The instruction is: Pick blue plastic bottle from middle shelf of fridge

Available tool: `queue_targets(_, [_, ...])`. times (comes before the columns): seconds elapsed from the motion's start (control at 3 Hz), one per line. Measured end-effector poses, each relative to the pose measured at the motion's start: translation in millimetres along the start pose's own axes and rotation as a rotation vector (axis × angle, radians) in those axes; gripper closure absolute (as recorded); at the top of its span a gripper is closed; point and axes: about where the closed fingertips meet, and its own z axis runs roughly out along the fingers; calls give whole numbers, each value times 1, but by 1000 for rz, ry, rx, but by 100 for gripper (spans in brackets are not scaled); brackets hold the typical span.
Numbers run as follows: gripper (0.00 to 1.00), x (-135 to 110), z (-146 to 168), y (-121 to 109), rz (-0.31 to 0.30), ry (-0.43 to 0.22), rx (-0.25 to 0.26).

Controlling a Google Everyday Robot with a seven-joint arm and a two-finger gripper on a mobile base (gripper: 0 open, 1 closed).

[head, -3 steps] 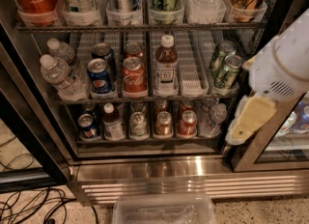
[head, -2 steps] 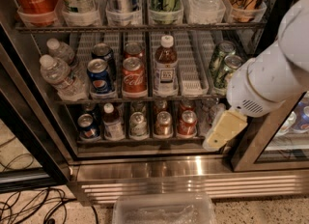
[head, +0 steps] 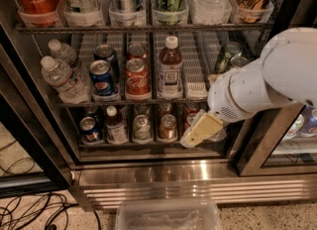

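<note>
The blue plastic bottle (head: 170, 68) stands upright at the front of the middle shelf (head: 194, 73), in the centre lane. It holds dark brown liquid and has a white cap and a white label. The fridge (head: 148, 172) is open in front of me, with its black frame and steel base panel below. My gripper (head: 200, 130) hangs from the white arm (head: 267, 80) in front of the lower shelf, to the right of and below the bottle, apart from it. The arm covers the right end of the middle shelf.
On the middle shelf, two clear water bottles (head: 62, 75) lie at the left, then a blue Pepsi can (head: 102, 78) and Coca-Cola cans (head: 137, 77); green cans (head: 227, 55) stand right. Cans fill the lower shelf (head: 148, 125). A clear plastic bin (head: 168, 215) and cables (head: 29, 209) lie on the floor.
The arm has swung left across the fridge front. The gripper has moved left and down, from the right door frame to in front of the lower shelf. The bottle has not moved.
</note>
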Motion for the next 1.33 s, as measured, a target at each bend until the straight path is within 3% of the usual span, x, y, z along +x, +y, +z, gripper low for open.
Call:
queue_targets(0.33, [0, 0, 0, 0, 0, 0, 0])
queue_targets(0.67, [0, -3, 5, 3, 49, -46, 43])
queue_targets(1.0, [0, 1, 21, 26, 157, -80, 108])
queue_targets(1.33, [0, -2, 36, 32, 242, -131, 177])
